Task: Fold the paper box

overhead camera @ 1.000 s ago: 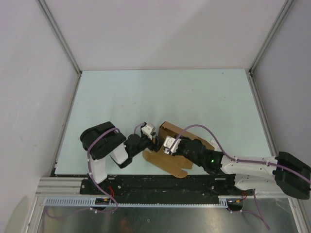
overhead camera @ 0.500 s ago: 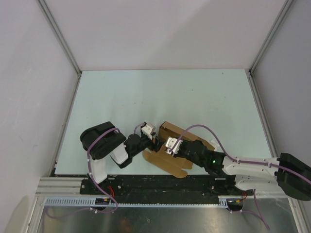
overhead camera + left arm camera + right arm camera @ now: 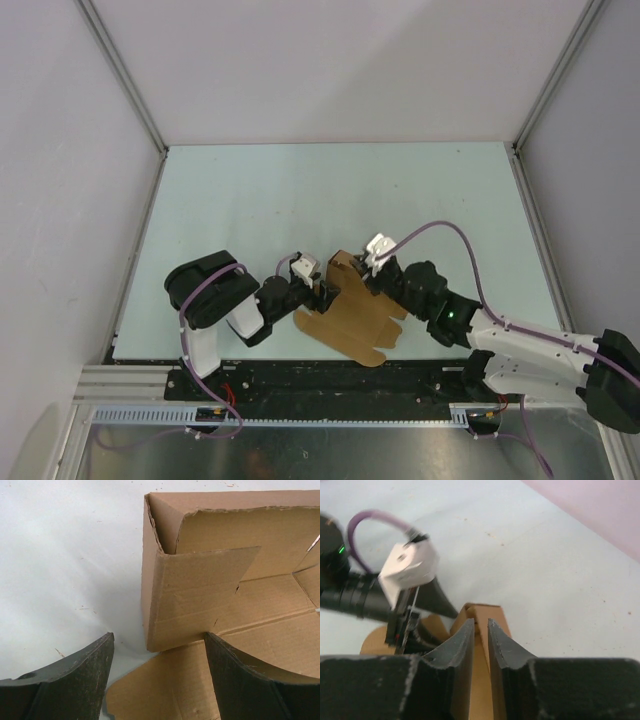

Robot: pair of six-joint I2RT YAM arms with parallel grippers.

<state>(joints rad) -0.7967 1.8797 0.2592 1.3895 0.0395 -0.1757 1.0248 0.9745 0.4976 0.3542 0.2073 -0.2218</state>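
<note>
At the table's (image 3: 300, 200) near edge, the box (image 3: 352, 318) stands half-formed, flaps unfolded; left gripper (image 3: 159, 636) gapes wide, right gripper (image 3: 480, 625) is nearly shut above the box.

Right end effector (image 3: 480, 630) fingers nearly together, above paper box (image 3: 495, 616); left arm (image 3: 355, 597) beyond.

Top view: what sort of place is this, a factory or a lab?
Probably a lab test cell, not a factory: a pale green table boxed in by plain white panels on metal posts, with two black-and-white robot arms mounted at its near edge, working on a brown cardboard box.
</note>
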